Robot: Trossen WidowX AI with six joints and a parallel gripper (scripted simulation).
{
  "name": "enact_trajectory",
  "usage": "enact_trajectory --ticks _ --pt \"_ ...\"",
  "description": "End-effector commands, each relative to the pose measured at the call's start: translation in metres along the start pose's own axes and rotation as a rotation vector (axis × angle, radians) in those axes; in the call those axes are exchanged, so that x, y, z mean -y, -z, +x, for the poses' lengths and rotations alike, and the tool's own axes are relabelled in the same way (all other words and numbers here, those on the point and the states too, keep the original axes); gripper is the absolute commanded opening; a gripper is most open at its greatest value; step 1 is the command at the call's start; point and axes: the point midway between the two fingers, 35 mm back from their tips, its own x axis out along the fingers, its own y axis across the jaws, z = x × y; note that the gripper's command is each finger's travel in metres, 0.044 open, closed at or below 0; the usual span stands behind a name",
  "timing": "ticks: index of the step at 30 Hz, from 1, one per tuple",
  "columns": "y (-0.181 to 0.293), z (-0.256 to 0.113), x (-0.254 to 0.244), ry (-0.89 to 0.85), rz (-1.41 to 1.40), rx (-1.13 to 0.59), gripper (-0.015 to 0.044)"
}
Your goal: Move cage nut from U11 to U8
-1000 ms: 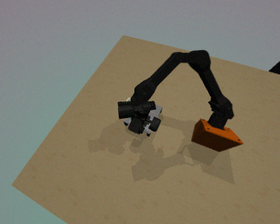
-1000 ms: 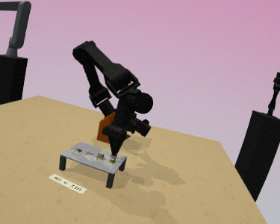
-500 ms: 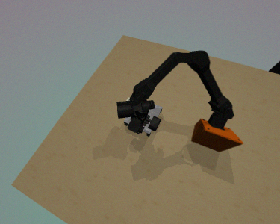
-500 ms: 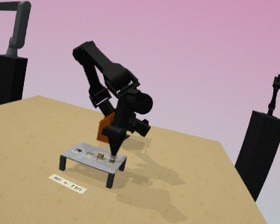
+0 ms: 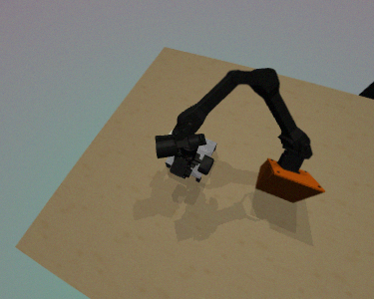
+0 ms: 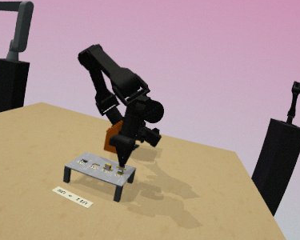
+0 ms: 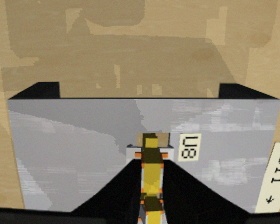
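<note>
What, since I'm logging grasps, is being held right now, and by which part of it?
A cage nut, pinched by two opposite sides of its yellow body between the fingers of the gripper.
</note>
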Motion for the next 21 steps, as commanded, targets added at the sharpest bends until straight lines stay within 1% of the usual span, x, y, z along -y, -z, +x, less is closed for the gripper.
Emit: enact_trajectory --ticks 1,21 --pt "-0.0006 0.0006 -0.0008 -0.005 0.002 0.002 0.0026" --pt "-0.0009 0.0011 0.0001 -0.023 0.002 0.002 0.0026"
